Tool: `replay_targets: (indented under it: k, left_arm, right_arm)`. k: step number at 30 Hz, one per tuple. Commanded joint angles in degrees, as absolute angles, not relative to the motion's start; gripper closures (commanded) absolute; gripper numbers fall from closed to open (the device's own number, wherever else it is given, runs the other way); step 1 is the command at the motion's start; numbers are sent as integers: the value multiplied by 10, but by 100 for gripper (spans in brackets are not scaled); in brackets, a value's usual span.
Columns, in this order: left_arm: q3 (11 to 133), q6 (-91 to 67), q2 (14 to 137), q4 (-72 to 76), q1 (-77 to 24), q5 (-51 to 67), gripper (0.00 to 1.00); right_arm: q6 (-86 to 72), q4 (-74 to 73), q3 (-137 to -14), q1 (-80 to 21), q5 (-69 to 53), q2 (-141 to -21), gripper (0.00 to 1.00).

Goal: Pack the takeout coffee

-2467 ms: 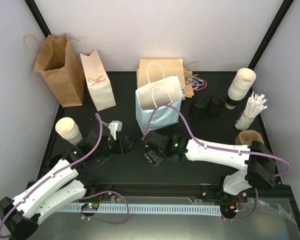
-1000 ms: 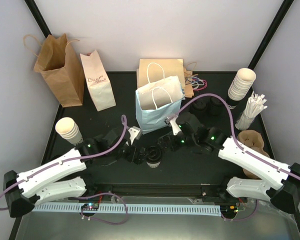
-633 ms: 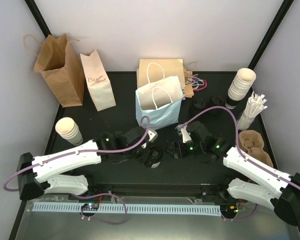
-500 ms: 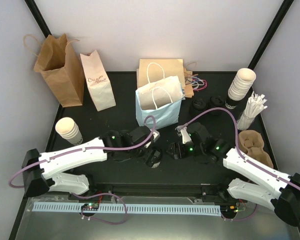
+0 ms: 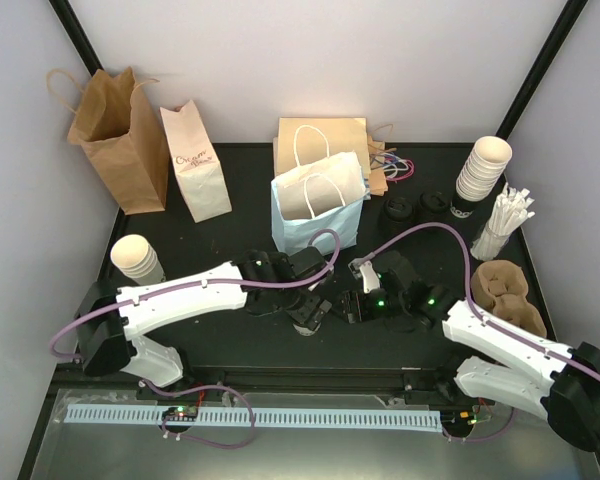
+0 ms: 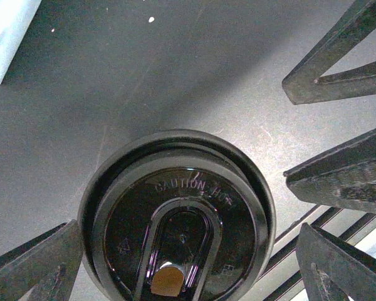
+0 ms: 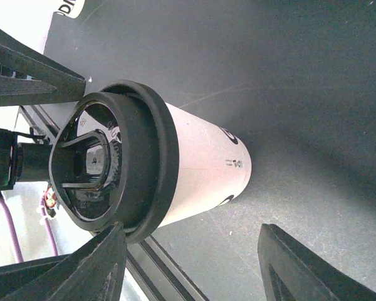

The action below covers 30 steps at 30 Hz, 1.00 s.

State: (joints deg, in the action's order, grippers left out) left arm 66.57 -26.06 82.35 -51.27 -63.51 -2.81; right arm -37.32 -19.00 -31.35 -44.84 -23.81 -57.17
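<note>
Hovering above the takeout coffee [image 5: 308, 317], left gripper [image 6: 185, 251] has its jaws wide apart around the lid, likely for a top grab. The cup stands at 6 o'clock of the blue bag [image 5: 315, 215]. Right gripper [image 7: 193, 229] is at the cup's 3 o'clock, jaws apart, not touching it.

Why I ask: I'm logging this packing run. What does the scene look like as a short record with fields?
coffee: takeout coffee upright, black lid on
left fingers: open, straddling the lid from above
right fingers: open, beside the cup, not gripping it
nearest bag: light blue bag, standing open just beyond the cup
</note>
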Motion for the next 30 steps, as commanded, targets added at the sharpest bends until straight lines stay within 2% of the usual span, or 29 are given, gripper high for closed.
replay_targets:
  k: [1,16,22,30]
  left_arm:
    - [690,-252,831,-540,-638,-39,4]
    - [681,-255,847,-536,-638,-43,17]
    - [680,-255,852,-540,-638,-45,27]
    - [673,-255,851,-541,-642,-45,29]
  right_arm:
    - [-386,-154,-303,-445,-256,-572,40]
    - [-393,-127,-285,-445,-278,-587,42]
    - [-403,-94,-280,-445,-296,-610,44]
    - [-416,-81,-280,-444,-297,-608,45]
